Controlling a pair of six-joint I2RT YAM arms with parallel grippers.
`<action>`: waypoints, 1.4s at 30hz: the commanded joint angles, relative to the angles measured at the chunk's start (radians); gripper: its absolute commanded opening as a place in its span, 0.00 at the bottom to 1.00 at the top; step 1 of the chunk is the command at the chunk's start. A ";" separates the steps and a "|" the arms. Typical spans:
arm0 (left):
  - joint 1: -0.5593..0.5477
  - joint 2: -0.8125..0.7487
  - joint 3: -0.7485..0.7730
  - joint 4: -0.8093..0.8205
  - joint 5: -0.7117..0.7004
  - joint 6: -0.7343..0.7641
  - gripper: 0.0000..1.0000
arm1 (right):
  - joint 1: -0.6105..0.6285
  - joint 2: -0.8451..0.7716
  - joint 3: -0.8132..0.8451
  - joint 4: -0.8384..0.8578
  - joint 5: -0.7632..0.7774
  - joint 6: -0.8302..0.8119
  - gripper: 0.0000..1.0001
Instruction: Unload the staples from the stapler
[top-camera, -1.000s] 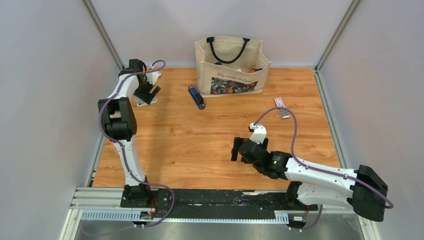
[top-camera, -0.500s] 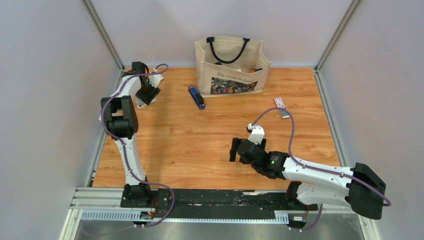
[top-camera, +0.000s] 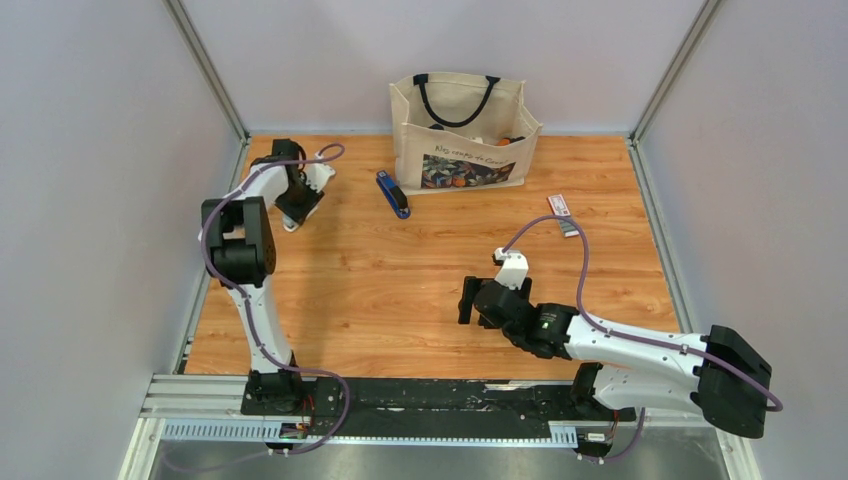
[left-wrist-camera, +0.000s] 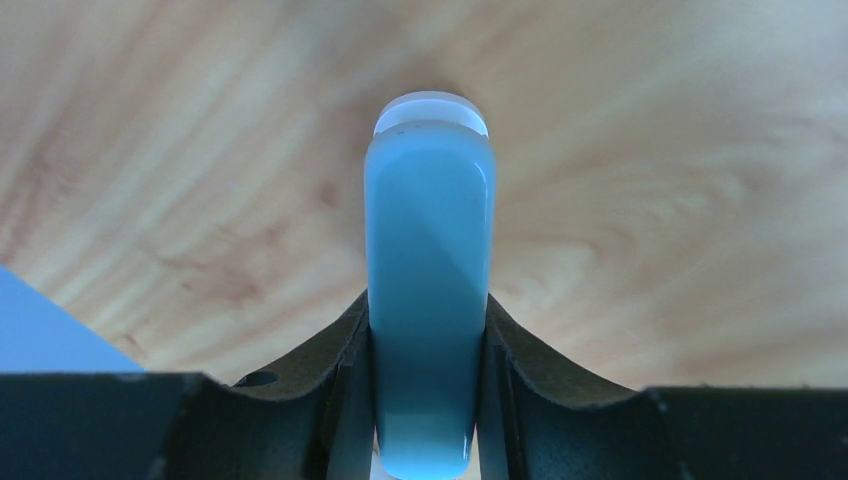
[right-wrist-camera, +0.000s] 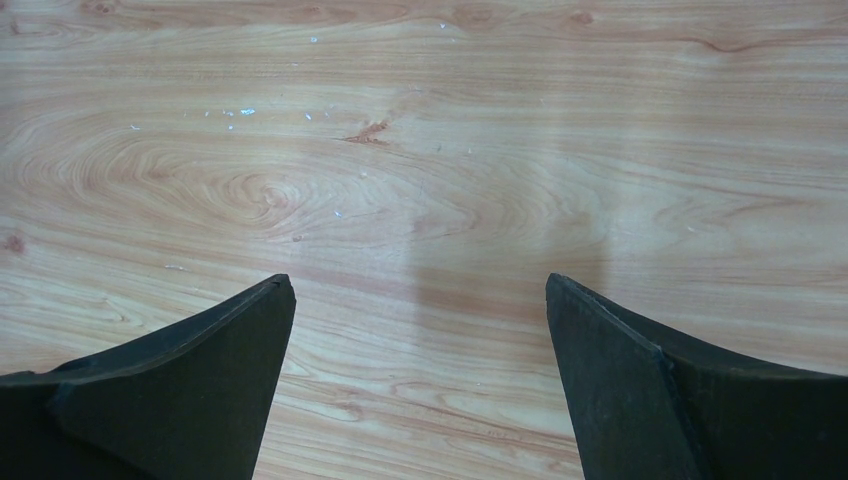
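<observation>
Left claw (left-wrist-camera: 428, 315): grips pale tool (left-wrist-camera: 430, 220) | right claw (right-wrist-camera: 420, 300): spread (above table (right-wrist-camera: 420, 130))

A bag (top-camera: 462, 128) is standing at the tabletop's (top-camera: 400, 290) far edge, with a white-and-red box (top-camera: 559, 205) lying to its right. A pale tool (left-wrist-camera: 428, 280) is hanging over the far-left part.

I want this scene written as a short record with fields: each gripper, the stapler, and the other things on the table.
left gripper: shut on the pale stapler, at the far-left part of the table
right gripper: open, empty, above bare wood
stapler: pale, held in the left gripper
blue tool: lying just in front of the tote bag, no gripper near it
small flat white-and-red box: on the table, far right
</observation>
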 joint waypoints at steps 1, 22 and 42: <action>-0.050 -0.231 -0.121 -0.033 0.048 -0.093 0.36 | 0.013 -0.027 0.008 0.021 0.048 0.008 1.00; -0.396 -0.744 -0.686 -0.070 0.137 -0.570 0.44 | 0.047 -0.030 0.060 -0.141 0.069 0.064 1.00; -0.391 -0.691 -0.589 -0.069 0.223 -0.783 0.76 | 0.129 0.350 0.411 -0.226 0.045 0.051 1.00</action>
